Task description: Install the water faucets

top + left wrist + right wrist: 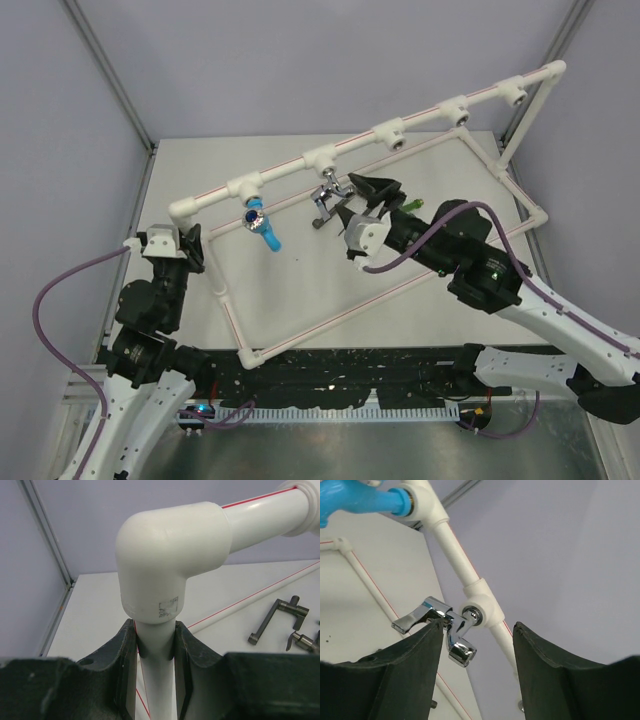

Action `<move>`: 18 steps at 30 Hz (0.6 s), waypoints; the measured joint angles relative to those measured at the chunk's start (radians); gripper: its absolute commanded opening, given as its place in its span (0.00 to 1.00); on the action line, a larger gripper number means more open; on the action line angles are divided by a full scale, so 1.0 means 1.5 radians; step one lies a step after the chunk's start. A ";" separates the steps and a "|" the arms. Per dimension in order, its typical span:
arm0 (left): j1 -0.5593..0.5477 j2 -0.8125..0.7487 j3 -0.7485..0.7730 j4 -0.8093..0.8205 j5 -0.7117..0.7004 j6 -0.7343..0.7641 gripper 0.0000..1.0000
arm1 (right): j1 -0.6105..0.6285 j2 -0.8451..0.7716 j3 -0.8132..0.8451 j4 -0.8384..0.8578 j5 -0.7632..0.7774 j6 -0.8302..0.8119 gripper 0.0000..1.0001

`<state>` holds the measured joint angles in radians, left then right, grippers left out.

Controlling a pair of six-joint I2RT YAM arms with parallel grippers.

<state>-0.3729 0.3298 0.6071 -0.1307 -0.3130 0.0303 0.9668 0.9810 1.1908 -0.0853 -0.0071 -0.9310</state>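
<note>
The left gripper (156, 650) is clamped tight on the white pipe frame (170, 565), just under its corner bend. Farther out, the right gripper (477, 626) has its jaws apart, one on each side of the chrome faucet (451, 630), not squeezing it. The faucet sits in a frame socket, maybe not screwed in fully. It looks hard, heavy and slippery, so grab its fat body, not the thin handle.

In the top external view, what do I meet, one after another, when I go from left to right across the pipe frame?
white elbow → blue faucet → chrome faucet → green faucet → last socket of the upper pipe
</note>
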 measured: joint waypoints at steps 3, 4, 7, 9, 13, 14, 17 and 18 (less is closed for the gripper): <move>0.000 0.000 0.000 0.000 0.000 0.000 0.00 | 0.023 0.019 0.019 -0.061 -0.004 -0.067 0.62; 0.000 0.000 0.000 0.000 0.000 0.000 0.00 | 0.030 0.023 0.021 -0.076 0.001 -0.086 0.62; 0.000 0.000 0.000 0.000 0.000 0.000 0.00 | 0.044 0.028 0.022 -0.113 0.027 -0.134 0.61; 0.000 0.000 0.000 0.000 0.000 0.000 0.00 | 0.047 0.029 0.018 -0.121 0.051 -0.164 0.61; 0.000 0.000 0.000 0.000 0.000 0.000 0.00 | 0.053 0.036 0.001 -0.109 0.104 -0.217 0.58; 0.000 0.001 0.000 0.000 0.000 0.000 0.00 | 0.054 0.041 -0.006 -0.099 0.116 -0.231 0.58; 0.000 0.002 0.000 0.001 0.000 0.000 0.00 | 0.057 0.058 -0.027 -0.069 0.145 -0.272 0.57; 0.000 0.002 0.000 0.001 0.000 0.000 0.00 | 0.057 0.063 -0.035 -0.053 0.154 -0.288 0.57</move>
<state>-0.3729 0.3332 0.6071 -0.1287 -0.3134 0.0307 1.0519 1.0756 1.1389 -0.1646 0.2237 -1.3636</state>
